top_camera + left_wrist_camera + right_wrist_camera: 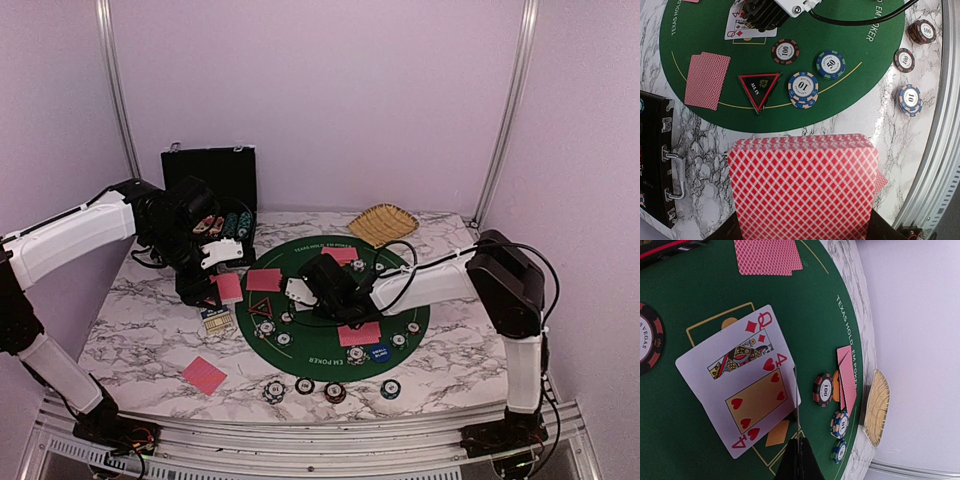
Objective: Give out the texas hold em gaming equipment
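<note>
The deck was clamped in the left gripper. The right gripper was pressed together, two face-up cards just ahead of it. Face-down cards and chips were already laid out; further dealing was judged left.

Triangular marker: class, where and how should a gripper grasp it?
Probably from straight above, pinching the two slanted edges near the tip of the marker that points to the edge of the mat. It lies flat, and that end is clear of the 10 chip beside a corner.
</note>
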You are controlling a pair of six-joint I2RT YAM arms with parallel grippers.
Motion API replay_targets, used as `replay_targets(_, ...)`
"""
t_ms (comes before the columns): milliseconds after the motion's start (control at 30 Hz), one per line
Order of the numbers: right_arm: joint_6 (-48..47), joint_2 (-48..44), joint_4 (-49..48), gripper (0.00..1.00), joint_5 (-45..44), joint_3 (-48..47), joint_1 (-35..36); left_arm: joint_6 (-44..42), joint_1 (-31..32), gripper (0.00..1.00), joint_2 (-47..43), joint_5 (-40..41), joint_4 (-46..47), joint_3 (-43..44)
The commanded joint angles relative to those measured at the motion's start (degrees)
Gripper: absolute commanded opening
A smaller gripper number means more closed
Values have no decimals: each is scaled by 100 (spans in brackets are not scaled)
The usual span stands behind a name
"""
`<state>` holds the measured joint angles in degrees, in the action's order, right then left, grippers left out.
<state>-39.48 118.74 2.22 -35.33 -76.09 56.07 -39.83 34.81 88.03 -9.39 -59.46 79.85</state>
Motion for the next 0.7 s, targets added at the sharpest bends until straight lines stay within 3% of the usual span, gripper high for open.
replay_targets(0,101,125,33,0,312,-46,70,26,-27,0,-209,21,-43,-14)
replay_targets(200,271,41,315,29,624,-52,63,37,-24,0,-210,1,-39,-22)
replay_targets(500,603,-297,607,45,776,-51,52,44,-27,0,-239,0,-47,4)
replay_targets(667,1644,-791,605,48,1297,-13,-314,57,-27,0,-251,-2,-44,-22)
